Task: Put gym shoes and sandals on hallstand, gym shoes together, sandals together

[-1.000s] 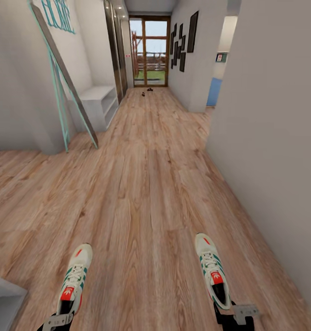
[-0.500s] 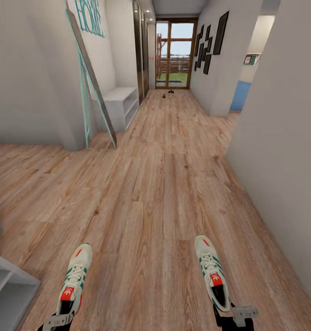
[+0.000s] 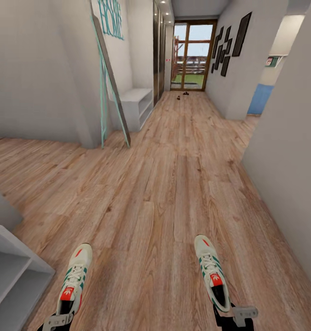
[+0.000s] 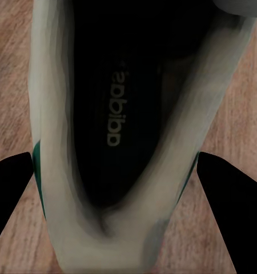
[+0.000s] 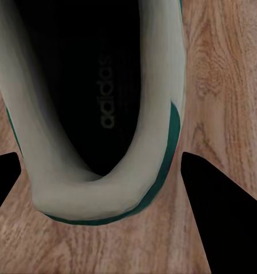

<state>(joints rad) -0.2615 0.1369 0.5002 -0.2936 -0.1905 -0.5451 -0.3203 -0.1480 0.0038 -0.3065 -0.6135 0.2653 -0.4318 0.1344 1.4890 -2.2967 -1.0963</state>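
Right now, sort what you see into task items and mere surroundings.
Job:
- left white green-striped trainer, held
- right white green-striped trainer, held
- dark brown sandals, tiny, far down the corridor
- light brown plank floor

Just there:
- teal-framed leaning mirror
- black wall picture frames
- wood-framed glass door

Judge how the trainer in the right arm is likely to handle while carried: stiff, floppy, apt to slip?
The right trainer probably holds its shape: it juts forward level from the right end effector at its heel. Its padded collar looks soft, so the grip may squash it. Being long and held at one end, it could sag or swing on turns.
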